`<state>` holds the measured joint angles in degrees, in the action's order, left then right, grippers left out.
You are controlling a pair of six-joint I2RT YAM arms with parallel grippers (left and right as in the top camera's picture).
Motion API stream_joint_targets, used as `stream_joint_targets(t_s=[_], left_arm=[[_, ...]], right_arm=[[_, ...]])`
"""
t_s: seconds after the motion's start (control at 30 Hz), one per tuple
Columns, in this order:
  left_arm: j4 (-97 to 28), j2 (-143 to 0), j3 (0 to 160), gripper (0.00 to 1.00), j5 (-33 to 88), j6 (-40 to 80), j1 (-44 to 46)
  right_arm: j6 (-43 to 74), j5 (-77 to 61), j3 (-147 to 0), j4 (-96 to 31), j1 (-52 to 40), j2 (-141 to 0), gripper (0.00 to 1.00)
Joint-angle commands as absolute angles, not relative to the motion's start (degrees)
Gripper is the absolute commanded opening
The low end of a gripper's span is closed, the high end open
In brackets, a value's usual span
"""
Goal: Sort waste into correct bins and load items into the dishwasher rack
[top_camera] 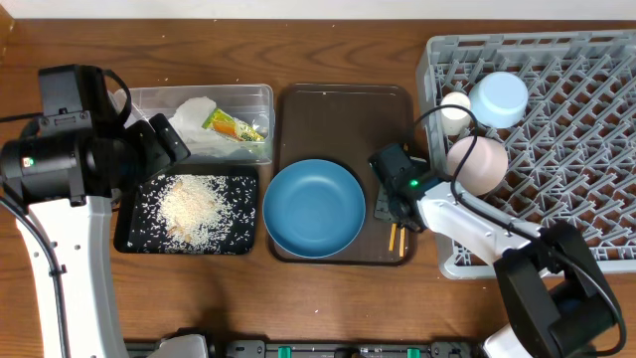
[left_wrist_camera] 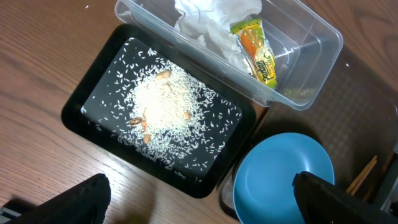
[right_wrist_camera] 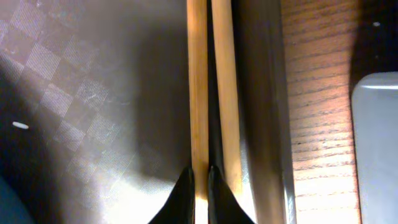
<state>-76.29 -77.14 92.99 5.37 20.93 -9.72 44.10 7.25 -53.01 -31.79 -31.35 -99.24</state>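
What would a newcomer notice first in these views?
The large square grey plastic rack dominates the right side. At centre a large blue round plate sits on a dark brown serving tray, and left of it a shallow black rectangular tray holds a heap of white rice. The right hand is at the thin wooden chopsticks by that brown tray's right edge.

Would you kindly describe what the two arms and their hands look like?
Both arms are white tubular links joined by bulky black motor housings. The left arm and right arm each carry a small green light and loose black cables. The left hand and right hand are black.
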Motion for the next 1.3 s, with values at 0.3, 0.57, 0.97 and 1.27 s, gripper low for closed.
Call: stream_joint_targets(t_s=[0.3, 0.57, 0.97, 1.27], left_arm=[[-76.4, -77.5, 93.1, 0.96, 4.4, 20.6, -10.0], [-76.4, -77.5, 93.1, 0.96, 4.4, 20.6, -10.0], [-76.4, -77.5, 93.1, 0.96, 4.4, 20.6, -10.0], [-76.4, -77.5, 93.1, 0.96, 4.4, 20.6, -10.0]], right_arm=[[44.4, 7.4, -54.2, -31.9, -31.1, -98.6, 0.01], [32.9, 3.4, -58.6, -33.6, -31.0, -91.5, 0.01], [12.3, 5.4, -58.8, -45.0, -24.3, -71.5, 0.01], [-2.5, 14.0, -58.8, -55.5, -10.4, -66.0, 0.01]])
